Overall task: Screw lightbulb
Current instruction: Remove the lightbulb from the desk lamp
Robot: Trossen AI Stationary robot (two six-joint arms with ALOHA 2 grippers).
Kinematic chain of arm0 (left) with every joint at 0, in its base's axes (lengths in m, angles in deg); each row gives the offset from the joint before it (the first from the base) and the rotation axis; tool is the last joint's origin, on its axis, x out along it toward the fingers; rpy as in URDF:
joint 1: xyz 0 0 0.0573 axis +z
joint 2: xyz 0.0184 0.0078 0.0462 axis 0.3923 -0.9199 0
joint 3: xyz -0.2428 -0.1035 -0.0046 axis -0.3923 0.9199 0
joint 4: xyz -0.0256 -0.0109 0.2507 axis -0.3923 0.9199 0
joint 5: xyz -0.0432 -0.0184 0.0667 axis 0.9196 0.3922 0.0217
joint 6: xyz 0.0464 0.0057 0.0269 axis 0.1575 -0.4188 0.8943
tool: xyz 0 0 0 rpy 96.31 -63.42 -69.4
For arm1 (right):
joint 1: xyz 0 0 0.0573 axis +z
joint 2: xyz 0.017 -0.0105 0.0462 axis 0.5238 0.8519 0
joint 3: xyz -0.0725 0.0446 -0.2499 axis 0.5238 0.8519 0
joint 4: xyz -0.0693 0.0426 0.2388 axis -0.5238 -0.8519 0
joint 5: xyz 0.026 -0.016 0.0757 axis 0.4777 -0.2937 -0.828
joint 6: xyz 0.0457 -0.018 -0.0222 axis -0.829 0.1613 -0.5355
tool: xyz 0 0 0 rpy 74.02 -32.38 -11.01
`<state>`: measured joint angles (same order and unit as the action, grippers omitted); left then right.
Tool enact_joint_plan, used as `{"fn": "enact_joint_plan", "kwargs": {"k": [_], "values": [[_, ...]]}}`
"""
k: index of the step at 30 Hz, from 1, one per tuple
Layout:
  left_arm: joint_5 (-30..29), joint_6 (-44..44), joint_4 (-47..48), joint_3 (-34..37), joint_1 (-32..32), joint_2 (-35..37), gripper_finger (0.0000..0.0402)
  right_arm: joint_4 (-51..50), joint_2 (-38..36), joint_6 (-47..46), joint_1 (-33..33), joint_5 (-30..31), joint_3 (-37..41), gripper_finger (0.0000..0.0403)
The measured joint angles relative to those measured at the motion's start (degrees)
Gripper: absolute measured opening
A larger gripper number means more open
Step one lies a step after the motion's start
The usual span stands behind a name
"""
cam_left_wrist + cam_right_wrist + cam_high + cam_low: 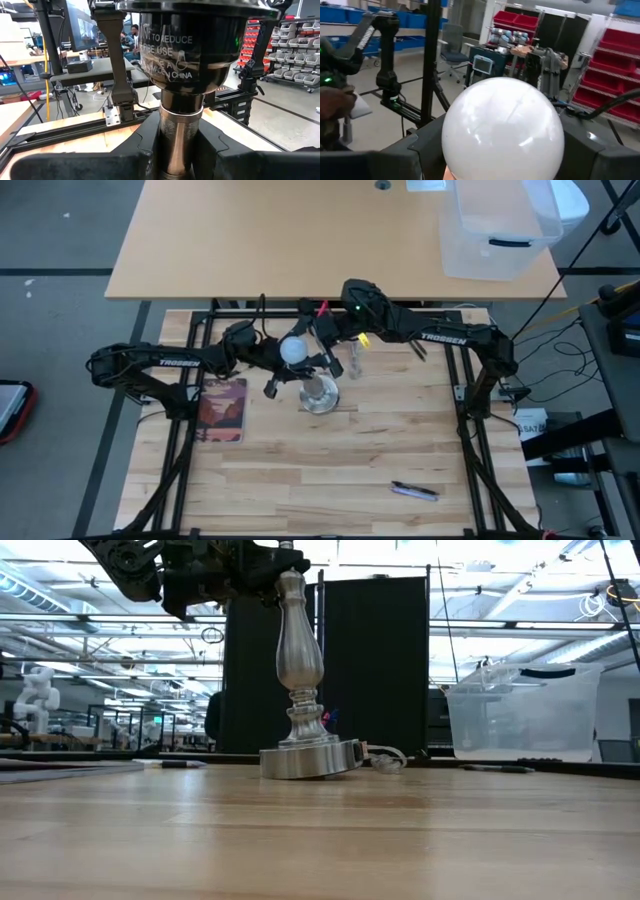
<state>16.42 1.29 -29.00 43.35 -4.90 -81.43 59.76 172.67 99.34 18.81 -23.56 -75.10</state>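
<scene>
- Grippers meet over the middle of the bench, toward its far edge, both at the top of the metal stand [320,392].
- Right gripper [502,165] has its fingers spread wide around the round white globe of the lightbulb [503,129], one dark finger on each side, and is still opening, so it does not have hold of the bulb.
- Left gripper [181,155] is closed down narrow on the neck of the stand's post, right under the bulb's dark printed collar, with a finger pressed on each side.
- From above, the lightbulb [294,349] sits at the top of the stand, between the two arms, with the left arm coming in from the left edge and the right arm from the right.
- Seen level with the bench, the stand [300,690] is upright on its round foot, its top hidden among the dark arms.
- Near the left edge lies a reddish book [222,409].
- Near the front right corner lies a pen [414,491].
- Beyond the bench, on a separate table, sits a clear plastic bin [495,225].
</scene>
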Motion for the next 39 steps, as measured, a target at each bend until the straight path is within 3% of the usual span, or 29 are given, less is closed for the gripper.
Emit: {"fn": "enact_joint_plan", "kwargs": {"k": [4, 15, 21, 27, 39], "values": [[0.08, -0.36, 0.27, 0.00, 0.04, 0.00, 0.0073, 0.90, -0.05, -1.29, 0.66, 3.66, 0.02, 0.0278], [-1.38, -1.45, 0.39, 0.00, 0.07, 0.02, 0.0073, 6.33, -0.07, -2.52, 1.77, 7.31, 0.13, 0.0347], [-2.73, -1.55, 0.50, 0.00, 0.07, 0.02, 0.0073, 7.14, -1.55, -2.42, 1.70, 8.37, 0.11, 0.0365], [-4.68, -2.10, 0.62, 0.00, 0.04, 0.02, 0.0073, 6.94, -4.08, -0.94, 1.68, 13.29, 0.03, 0.0368], [-16.93, -5.20, 0.73, 0.00, -0.17, 0.02, 0.0073, 5.88, -7.17, 1.74, 4.14, 30.53, 0.00, 0.0368]]}}
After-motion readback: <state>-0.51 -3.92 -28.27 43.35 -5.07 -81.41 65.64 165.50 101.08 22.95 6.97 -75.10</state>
